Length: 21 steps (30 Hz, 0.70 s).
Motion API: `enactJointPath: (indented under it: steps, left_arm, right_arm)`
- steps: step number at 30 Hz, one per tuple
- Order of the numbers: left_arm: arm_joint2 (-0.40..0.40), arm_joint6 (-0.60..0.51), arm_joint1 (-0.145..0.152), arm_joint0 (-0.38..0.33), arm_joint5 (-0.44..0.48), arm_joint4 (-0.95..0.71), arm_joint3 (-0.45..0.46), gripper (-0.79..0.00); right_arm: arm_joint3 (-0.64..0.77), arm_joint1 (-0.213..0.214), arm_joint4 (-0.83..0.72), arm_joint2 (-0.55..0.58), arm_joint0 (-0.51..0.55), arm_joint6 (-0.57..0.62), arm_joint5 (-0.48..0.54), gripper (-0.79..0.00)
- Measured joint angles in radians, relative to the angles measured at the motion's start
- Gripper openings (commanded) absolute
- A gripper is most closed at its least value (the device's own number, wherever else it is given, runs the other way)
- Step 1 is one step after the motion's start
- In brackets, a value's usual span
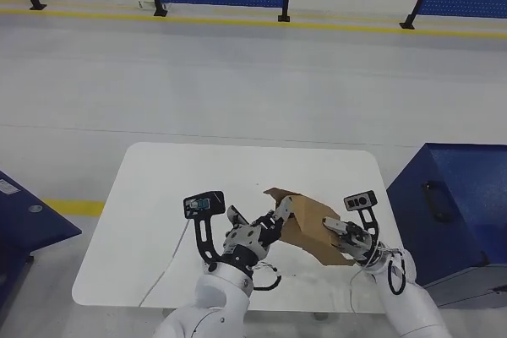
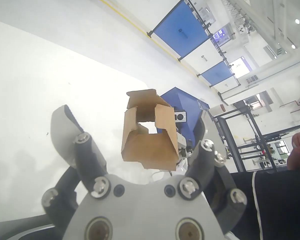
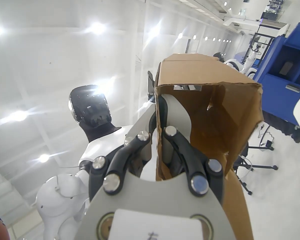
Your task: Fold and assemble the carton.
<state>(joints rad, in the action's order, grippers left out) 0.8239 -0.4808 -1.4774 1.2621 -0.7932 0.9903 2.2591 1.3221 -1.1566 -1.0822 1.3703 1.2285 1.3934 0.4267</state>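
The right tool [image 3: 160, 106] is clamped on one wall of the cardboard carton [image 1: 311, 223], held above the right half of the bench. The left tool [image 2: 135, 123] gapes wide, facing the loose end flaps. Flap-folding seems in hand; next, press one flap inward.

The brown cardboard carton [image 3: 215, 116] is made of matt, rough paper board, and its cut edges are seen to be ragged. The flat white table top [image 1: 194, 177] is smooth, with a soft shine. The left gripper [image 2: 133, 118] is built from a dull grey metal plate, shiny round screws and matt black plastic links. The same parts are seen on the right gripper [image 3: 158, 96]. The big blue bin [image 1: 456, 211] looks smooth and hard.
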Motion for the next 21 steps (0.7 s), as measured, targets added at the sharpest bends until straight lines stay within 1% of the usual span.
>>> enactJointPath:
  steps: [3,4,6,10,12,15,17,18,21]
  left_arm:
    - [-0.029,0.002,-0.007,-0.009,-0.018,0.019,-0.01,-0.262]
    - [-0.035,0.005,-0.009,-0.012,-0.02,0.026,-0.013,-0.249]
    - [-0.051,0.014,-0.013,-0.016,-0.019,0.046,-0.025,-0.249]
    - [-0.072,0.023,-0.02,-0.023,-0.017,0.088,-0.057,-0.311]
    - [-0.074,0.021,-0.023,-0.023,-0.019,0.098,-0.065,-0.376]
    - [-0.072,0.014,-0.027,-0.021,-0.018,0.105,-0.073,-0.385]
    - [-0.069,0.007,-0.029,-0.017,-0.017,0.11,-0.079,-0.354]
    - [-0.067,0.002,-0.029,-0.015,-0.016,0.115,-0.083,-0.372]
    - [-0.064,-0.009,-0.031,-0.009,-0.01,0.132,-0.087,-0.394]
  right_arm:
    - [0.011,-0.002,0.014,0.004,0.012,-0.005,0.005,-0.785]
    - [0.013,-0.002,0.016,0.005,0.015,-0.006,0.006,-0.785]
    - [0.016,-0.003,0.021,0.007,0.019,-0.005,0.005,-0.785]
    - [0.02,-0.005,0.026,0.011,0.026,-0.001,0.001,-0.785]
    - [0.022,-0.006,0.026,0.014,0.029,0.002,-0.002,-0.785]
    - [0.026,-0.007,0.02,0.02,0.033,0.008,-0.008,-0.785]
    - [0.029,-0.008,0.015,0.023,0.036,0.013,-0.013,-0.785]
    - [0.03,-0.008,0.013,0.024,0.038,0.016,-0.016,-0.785]
    - [0.031,-0.01,0.006,0.025,0.041,0.022,-0.022,-0.785]
